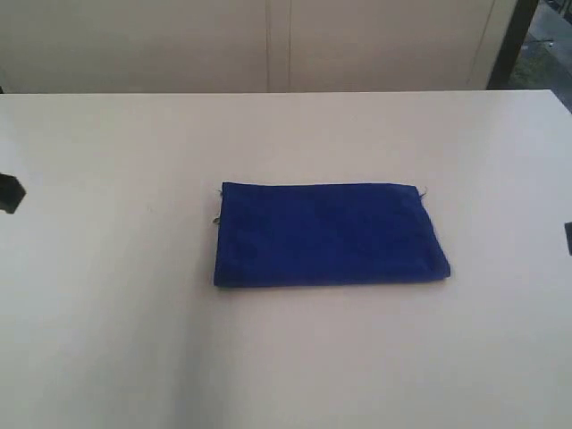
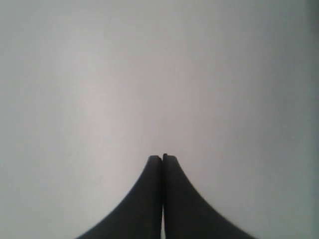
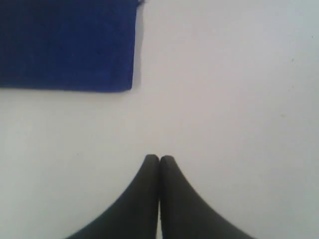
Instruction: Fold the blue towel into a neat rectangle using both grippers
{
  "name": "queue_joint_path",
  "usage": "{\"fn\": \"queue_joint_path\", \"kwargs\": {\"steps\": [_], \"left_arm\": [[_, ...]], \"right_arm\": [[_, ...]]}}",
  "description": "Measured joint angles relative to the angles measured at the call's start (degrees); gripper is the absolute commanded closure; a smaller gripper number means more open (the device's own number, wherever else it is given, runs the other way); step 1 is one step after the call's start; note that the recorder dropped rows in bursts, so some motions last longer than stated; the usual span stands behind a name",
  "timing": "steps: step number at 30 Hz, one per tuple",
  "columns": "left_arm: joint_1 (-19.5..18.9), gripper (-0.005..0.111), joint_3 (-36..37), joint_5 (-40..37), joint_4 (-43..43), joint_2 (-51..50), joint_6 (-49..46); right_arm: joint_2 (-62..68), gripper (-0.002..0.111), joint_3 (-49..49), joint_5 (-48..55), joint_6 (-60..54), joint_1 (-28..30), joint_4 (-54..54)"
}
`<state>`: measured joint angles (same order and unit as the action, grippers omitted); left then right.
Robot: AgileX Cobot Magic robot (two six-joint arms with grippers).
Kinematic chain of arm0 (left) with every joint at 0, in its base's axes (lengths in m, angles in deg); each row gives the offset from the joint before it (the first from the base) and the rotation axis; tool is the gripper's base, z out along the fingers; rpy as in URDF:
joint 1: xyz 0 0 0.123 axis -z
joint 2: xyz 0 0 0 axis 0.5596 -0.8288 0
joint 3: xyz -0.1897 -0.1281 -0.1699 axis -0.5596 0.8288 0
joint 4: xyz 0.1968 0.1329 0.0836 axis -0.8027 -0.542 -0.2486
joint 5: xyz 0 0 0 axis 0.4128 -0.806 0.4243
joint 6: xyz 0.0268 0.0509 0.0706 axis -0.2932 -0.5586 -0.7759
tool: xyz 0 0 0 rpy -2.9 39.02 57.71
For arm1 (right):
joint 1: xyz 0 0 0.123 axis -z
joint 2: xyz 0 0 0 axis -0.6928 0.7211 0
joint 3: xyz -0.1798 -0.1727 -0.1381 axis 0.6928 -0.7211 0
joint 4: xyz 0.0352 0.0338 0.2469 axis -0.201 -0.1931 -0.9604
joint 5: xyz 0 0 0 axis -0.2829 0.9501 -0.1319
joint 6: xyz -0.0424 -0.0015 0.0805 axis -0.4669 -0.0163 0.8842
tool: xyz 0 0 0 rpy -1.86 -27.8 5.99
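Start at the left: your left gripper (image 2: pixel 162 157) hangs over bare table (image 1: pixel 107 340), its 2 fingers pressed tip to tip with nothing between them. In the exterior view only a black sliver of it shows at the left edge, well apart from the cloth.

In the middle lies the towel (image 1: pixel 329 234), flat on the table as a tidy rectangle with its long sides running left to right. The edges look straight, and stray threads (image 1: pixel 422 189) poke from the far right corner and the left edge.

On the right, your right gripper (image 3: pixel 159 158) is likewise closed on nothing, hovering over the table near a towel corner but not touching it.

I judge the folding done or nearly so: the cloth reads as stacked layers, not a single sheet, and neither arm has hold of it. If you accept this shape, nothing calls for a grasp. If you want 1 more fold, you will have to open both pairs of fingers first and bring them down to the 2 corners of 1 short edge. Then pinch all layers together and carry that edge across evenly so the corners land square
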<state>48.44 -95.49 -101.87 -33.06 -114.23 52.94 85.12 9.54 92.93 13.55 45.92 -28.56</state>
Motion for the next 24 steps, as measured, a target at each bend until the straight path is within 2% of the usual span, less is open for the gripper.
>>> {"fn": "queue_joint_path", "kwargs": {"steps": [4, 7, 16, 24], "left_arm": [[-4.5, 0.107, 3.7, 0.0, 0.8, 5.0, -1.9], [-6.3, 0.107, 6.9, 1.7, 1.7, 10.4, -2.4], [-6.7, 0.107, 15.7, 7.8, 4.7, 29.1, -2.5], [-6.7, 0.107, 19.5, 13.3, 6.2, 42.5, -2.5]], "right_arm": [[-0.1, 0.108, -0.1, 1.7, -0.1, 0.0, 0.3], [-0.4, 0.108, -0.1, 1.9, -0.1, 0.0, 0.3], [-6.3, 0.108, -0.9, 2.1, -0.1, 0.0, 0.0], [-22.8, 0.108, -0.9, 1.7, -0.1, 0.0, 0.3]]}}
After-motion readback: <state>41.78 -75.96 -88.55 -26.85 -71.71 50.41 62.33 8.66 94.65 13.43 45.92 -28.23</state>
